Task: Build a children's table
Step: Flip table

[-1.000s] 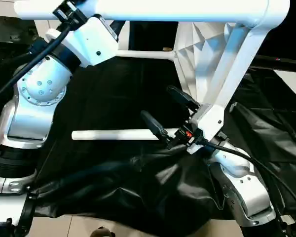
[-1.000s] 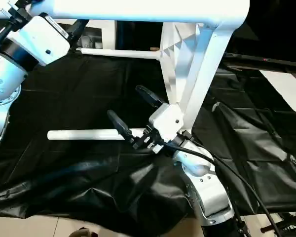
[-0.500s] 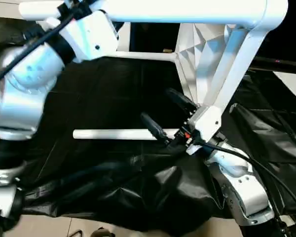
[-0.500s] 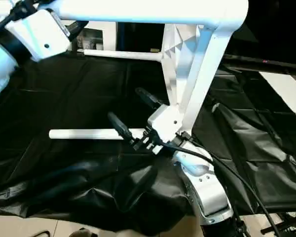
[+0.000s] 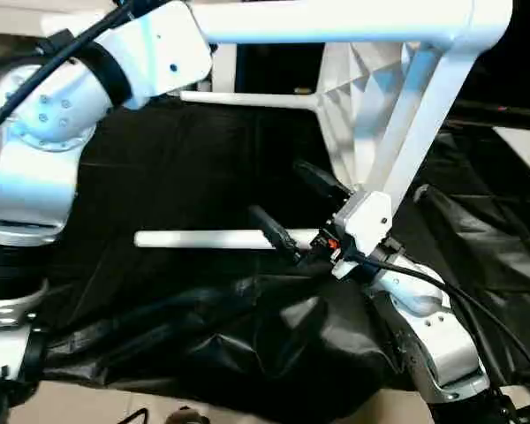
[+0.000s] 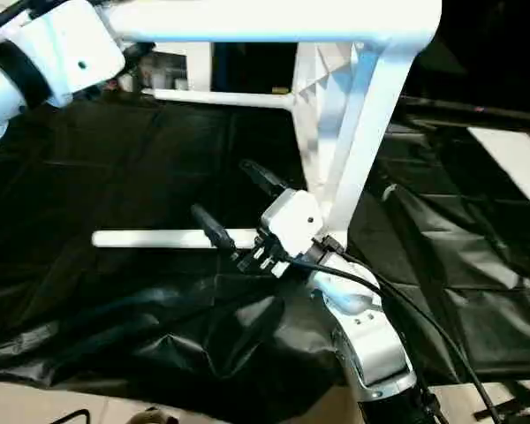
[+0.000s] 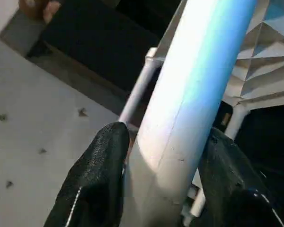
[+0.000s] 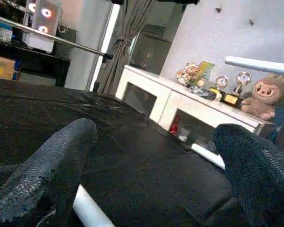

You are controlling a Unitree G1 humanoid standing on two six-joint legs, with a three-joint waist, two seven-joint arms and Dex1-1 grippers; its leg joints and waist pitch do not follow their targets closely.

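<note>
The children's table stands tipped up, its ribbed white tabletop (image 5: 353, 88) facing me. One leg (image 5: 336, 18) runs across the top of the head views. The tabletop's edge (image 5: 415, 115) slants down to my right wrist, and a second leg points left at the back. My left gripper (image 7: 165, 137) is at the top leg's left end, its black fingers (image 7: 104, 165) pressed on both sides of the tube. The table's lower leg (image 5: 203, 238) points left over the black cloth. My right gripper (image 5: 287, 201) stands open just above its right end, holding nothing.
Crumpled black cloth (image 5: 247, 336) covers the work surface, with thick folds near the front edge. Pale floor (image 5: 115, 406) shows below it. A white cabinet (image 8: 189, 101) with trophies and a plush toy stands beyond the cloth.
My left arm has swung up and towards the left, staying at the top leg's end. The right arm and the lower leg have hardly moved.
</note>
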